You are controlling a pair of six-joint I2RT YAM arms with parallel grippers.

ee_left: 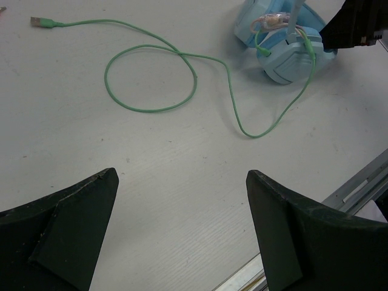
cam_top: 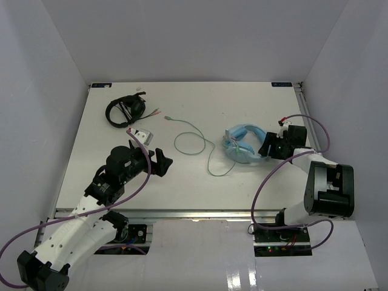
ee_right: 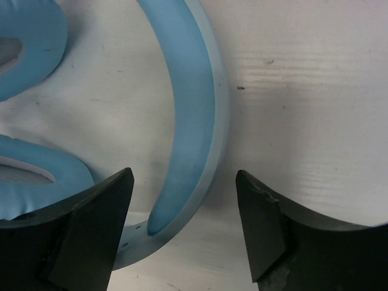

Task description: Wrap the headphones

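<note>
The light blue headphones lie on the white table right of centre. Their pale green cable runs left in a loop, its plug end lying free. In the left wrist view the headphones sit top right and the cable loops across the table. My right gripper is open, its jaws on either side of the padded headband without gripping it. My left gripper is open and empty, over bare table left of the cable.
Black headphones lie at the back left. White walls enclose the table. A metal rail runs along the near edge.
</note>
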